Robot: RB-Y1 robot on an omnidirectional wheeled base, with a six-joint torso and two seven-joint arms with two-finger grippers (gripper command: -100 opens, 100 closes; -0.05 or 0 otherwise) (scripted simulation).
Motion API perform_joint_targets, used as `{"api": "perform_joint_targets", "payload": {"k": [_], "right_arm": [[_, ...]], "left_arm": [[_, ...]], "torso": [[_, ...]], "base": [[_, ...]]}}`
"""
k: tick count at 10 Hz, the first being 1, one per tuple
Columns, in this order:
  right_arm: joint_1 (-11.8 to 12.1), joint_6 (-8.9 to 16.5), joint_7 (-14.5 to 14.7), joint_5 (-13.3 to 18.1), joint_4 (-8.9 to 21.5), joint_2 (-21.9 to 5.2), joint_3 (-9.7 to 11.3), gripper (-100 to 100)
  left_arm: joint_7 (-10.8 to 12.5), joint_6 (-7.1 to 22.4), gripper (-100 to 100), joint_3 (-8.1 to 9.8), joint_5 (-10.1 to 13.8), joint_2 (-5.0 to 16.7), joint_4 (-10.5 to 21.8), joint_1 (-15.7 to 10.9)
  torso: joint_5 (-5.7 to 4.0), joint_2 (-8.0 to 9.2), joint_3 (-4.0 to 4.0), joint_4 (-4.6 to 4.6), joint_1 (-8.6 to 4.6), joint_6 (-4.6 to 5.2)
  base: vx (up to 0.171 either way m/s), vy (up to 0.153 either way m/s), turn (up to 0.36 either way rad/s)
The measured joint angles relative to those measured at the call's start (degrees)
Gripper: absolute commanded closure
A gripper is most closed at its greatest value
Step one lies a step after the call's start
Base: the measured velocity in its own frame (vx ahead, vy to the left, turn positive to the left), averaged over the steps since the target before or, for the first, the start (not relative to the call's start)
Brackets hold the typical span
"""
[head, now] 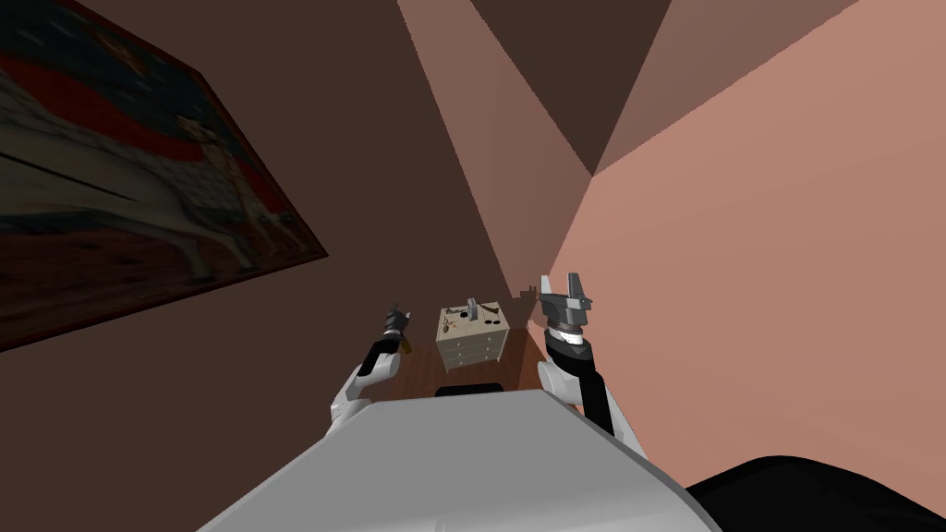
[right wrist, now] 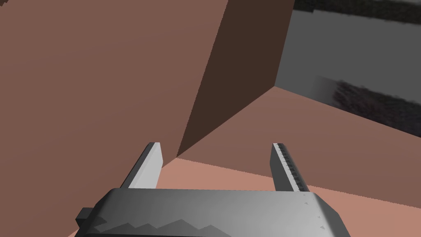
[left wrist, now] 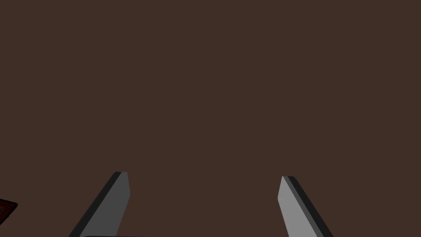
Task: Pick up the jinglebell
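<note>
A small pale chest of drawers (head: 471, 336) stands ahead in the corner of the room, seen in the head view. Several small things (head: 469, 317) lie on its top, too small for me to tell which one is the jinglebell. My left gripper (head: 397, 318) hangs to the left of the chest, well short of it. In the left wrist view that gripper (left wrist: 203, 193) is open and faces a flat dark brown wall. My right gripper (head: 565, 292) is raised to the right of the chest. Its wrist view shows the right gripper (right wrist: 216, 161) open with nothing between its fingers.
A large framed picture (head: 139, 185) hangs on the dark wall to the left. Pinkish walls (head: 767, 277) close in on the right and meet behind the chest. A strip of brown floor (head: 420, 369) lies before the chest. A black area (head: 831, 499) shows at the lower right.
</note>
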Motion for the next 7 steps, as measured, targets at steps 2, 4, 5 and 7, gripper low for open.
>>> {"api": "perform_joint_targets", "payload": {"k": [2,4,5,7], "right_arm": [[0.0,0.0,0.0,0.0,0.0,0.0,0.0,0],[0.0,0.0,0.0,0.0,0.0,0.0,0.0,0],[0.0,0.0,0.0,0.0,0.0,0.0,0.0,0],[0.0,0.0,0.0,0.0,0.0,0.0,0.0,0]], "left_arm": [[0.6,1.3,-100,0.38,0.7,0.3,2.8,-1.8],[0.8,2.4,-100,0.79,1.0,-0.1,6.6,-4.0],[1.4,3.2,-100,0.89,1.7,0.3,8.9,-5.4],[2.0,4.5,-100,1.01,2.2,0.2,12.0,-6.7]], "torso": [[0.0,-0.02,-0.01,0.0,0.0,0.0],[-0.01,-0.03,-0.02,-0.01,-0.03,0.01],[-0.01,-0.04,-0.02,-0.01,-0.02,0.0],[-0.02,-0.05,-0.03,-0.01,-0.06,0.0]], "base": [[-0.002,0.016,0.013],[-0.001,0.013,0.019],[0.003,0.008,0.006],[0.002,0.002,0.008]]}}
